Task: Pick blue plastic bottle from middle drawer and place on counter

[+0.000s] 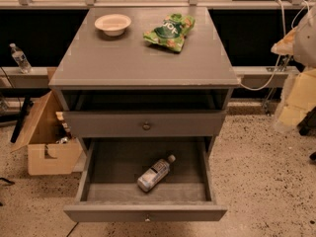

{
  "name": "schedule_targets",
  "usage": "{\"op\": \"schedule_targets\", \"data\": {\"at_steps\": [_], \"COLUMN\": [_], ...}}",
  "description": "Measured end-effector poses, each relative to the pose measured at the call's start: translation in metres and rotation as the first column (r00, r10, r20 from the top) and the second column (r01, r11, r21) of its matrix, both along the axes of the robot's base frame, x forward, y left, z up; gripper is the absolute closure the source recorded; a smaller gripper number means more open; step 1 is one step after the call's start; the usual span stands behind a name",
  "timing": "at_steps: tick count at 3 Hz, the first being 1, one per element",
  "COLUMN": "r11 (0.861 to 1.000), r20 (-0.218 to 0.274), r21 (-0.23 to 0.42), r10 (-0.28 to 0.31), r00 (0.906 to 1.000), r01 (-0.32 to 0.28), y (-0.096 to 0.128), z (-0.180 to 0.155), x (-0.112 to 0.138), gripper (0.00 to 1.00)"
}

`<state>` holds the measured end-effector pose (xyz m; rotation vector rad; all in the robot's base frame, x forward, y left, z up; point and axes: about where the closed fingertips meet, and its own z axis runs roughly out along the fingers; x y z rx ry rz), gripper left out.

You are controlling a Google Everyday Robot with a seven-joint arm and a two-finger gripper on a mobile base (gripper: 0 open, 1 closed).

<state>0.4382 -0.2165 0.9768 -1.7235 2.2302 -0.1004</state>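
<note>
The blue plastic bottle [155,174] lies on its side in the pulled-out middle drawer [145,212], cap pointing to the back right. The drawer is grey inside and has a small round knob on its front. The counter [138,58] is the flat grey top of the cabinet. My gripper [290,113] shows as a pale shape at the right edge of the view. It is far to the right of the cabinet, higher than the counter, and well away from the bottle.
A white bowl [113,23] and a green snack bag [170,31] lie at the back of the counter. The top drawer [146,125] is slightly pulled out. An open cardboard box [47,142] stands on the floor to the left. A slim water bottle [20,58] stands on the left ledge.
</note>
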Motion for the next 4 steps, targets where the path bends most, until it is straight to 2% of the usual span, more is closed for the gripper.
{"op": "schedule_targets", "data": {"at_steps": [1,2,3,4], "r11": [1.0,0.997,0.984,0.983], "r20": [0.01,-0.006,-0.04,-0.043], "r21": [0.009,0.069,0.168,0.172], "r10": [-0.002,0.028,0.063,0.068], "r00": [0.9999,0.9996,0.9972,0.9967], "r01": [0.002,-0.027,-0.056,-0.06], "y": [0.001,0.013,0.039,0.041], "z": [-0.001,-0.032,-0.086,-0.089], "x": [0.0,0.003,0.01,0.01], "gripper": [0.0,0.0,0.0,0.0]}}
